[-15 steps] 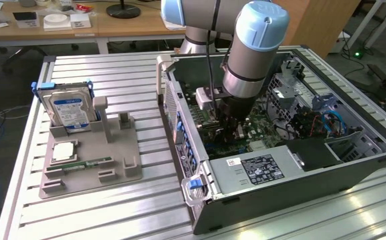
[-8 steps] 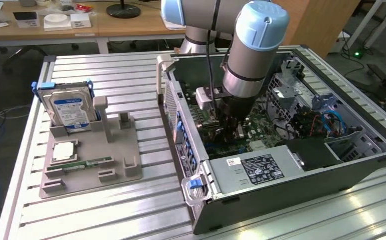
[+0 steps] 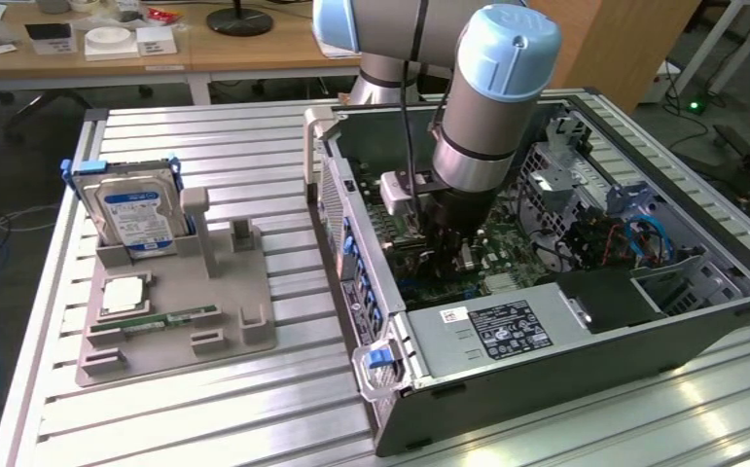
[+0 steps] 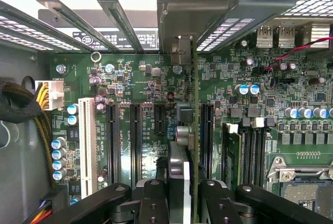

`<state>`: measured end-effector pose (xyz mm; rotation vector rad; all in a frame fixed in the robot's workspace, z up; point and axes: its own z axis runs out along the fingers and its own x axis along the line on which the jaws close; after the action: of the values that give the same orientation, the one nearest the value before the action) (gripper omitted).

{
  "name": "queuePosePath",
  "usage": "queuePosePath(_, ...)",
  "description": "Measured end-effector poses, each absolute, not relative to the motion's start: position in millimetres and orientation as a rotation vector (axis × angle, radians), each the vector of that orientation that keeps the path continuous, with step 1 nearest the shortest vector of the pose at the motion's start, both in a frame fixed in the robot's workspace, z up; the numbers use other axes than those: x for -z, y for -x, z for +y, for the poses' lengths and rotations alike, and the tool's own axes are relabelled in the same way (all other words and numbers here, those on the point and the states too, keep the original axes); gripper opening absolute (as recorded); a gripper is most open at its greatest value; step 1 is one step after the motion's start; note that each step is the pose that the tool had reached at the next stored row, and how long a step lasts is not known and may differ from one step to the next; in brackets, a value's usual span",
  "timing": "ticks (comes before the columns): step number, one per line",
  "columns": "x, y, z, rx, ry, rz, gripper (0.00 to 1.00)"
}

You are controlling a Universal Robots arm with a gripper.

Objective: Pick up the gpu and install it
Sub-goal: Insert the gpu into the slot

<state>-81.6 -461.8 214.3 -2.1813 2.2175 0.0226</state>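
Observation:
Inside the open computer case (image 3: 583, 331) my gripper (image 3: 446, 243) reaches down over the green motherboard (image 4: 130, 78). In the wrist view the gripper (image 4: 182, 190) is shut on the gpu (image 4: 195, 104). The card shows edge-on as a thin strip running away from the black fingers (image 4: 153, 200). Its grey metal bracket end (image 4: 179, 52) lies toward the case's rear slot openings. The card stands upright just over the board, between the black expansion slots (image 4: 135, 140); I cannot tell whether it is seated in a slot.
A white slot (image 4: 87, 140) and a yellow-black cable bundle (image 4: 21, 109) lie on one side, RAM slots (image 4: 250, 151) and the CPU socket (image 4: 307, 182) on the other. Outside the case, a grey fixture (image 3: 180, 311) holds the blue-labelled hard drive (image 3: 134, 214) and a RAM stick (image 3: 167, 319).

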Motion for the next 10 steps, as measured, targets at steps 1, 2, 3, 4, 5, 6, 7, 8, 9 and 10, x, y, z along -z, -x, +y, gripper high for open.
queuePosePath(1,-214.2,81.6,-461.8,-0.023,2.181,2.217,0.28)
queuePosePath(2,-214.2,81.6,-461.8,-0.023,2.181,2.217,0.28)
queuePosePath(3,-214.2,81.6,-461.8,-0.023,2.181,2.217,0.28)
queuePosePath(4,-214.2,81.6,-461.7,-0.023,2.181,2.217,0.28)
queuePosePath(5,-214.2,81.6,-461.8,-0.023,2.181,2.217,0.28)
queuePosePath(6,-214.1,81.8,-461.7,-0.024,2.181,2.218,0.28)
queuePosePath(7,-213.5,81.9,-461.5,-0.025,2.179,2.217,0.29)
queuePosePath(8,-213.6,81.8,-461.6,-0.023,2.180,2.217,0.29)
queuePosePath(9,-214.2,81.8,-461.7,-0.023,2.181,2.218,0.36)
queuePosePath(10,-214.5,81.6,-461.7,-0.023,2.181,2.217,0.36)
